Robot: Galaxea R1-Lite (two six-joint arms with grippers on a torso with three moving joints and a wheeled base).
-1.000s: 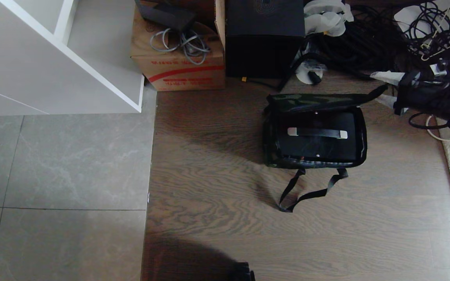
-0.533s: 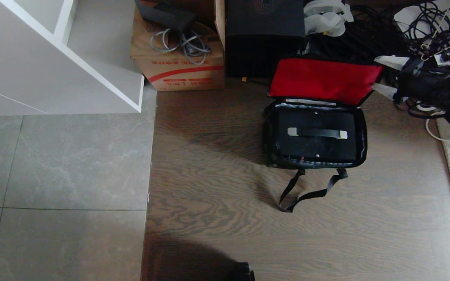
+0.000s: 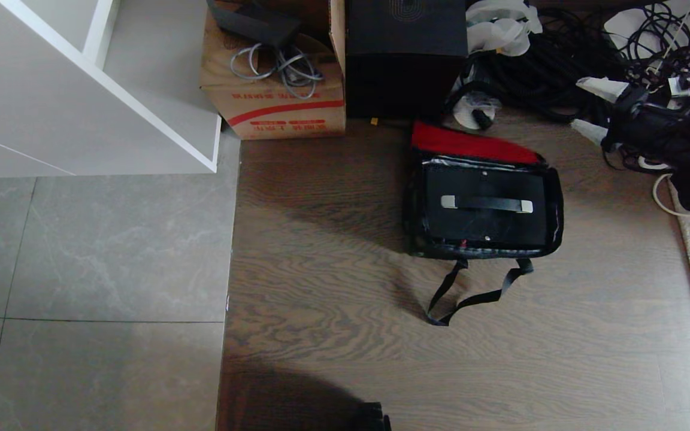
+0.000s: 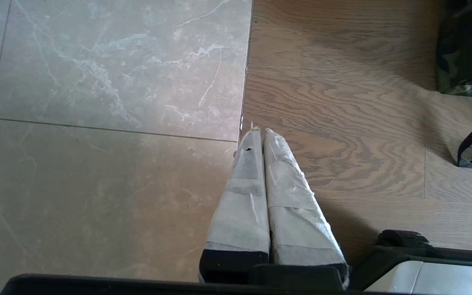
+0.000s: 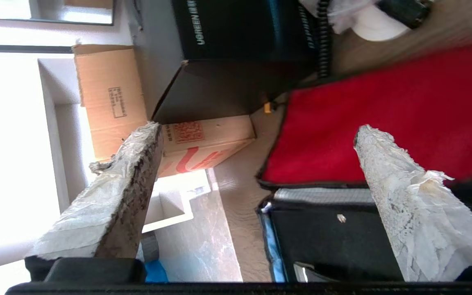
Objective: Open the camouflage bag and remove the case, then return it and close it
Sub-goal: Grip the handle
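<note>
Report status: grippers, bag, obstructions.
Right gripper open, empty, beside the bag; left gripper shut, parked. Camouflage bag lid open, case inside. Nothing covering the case.

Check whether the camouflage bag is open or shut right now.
Open. The camouflage bag has its lid flipped back, red lining showing, and the case is exposed inside.

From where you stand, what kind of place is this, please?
Probably a lab or storeroom corner, not a tidy home: a heap of tangled black cables lies on the floor, beside a cardboard box holding loose cords and a black equipment box.
</note>
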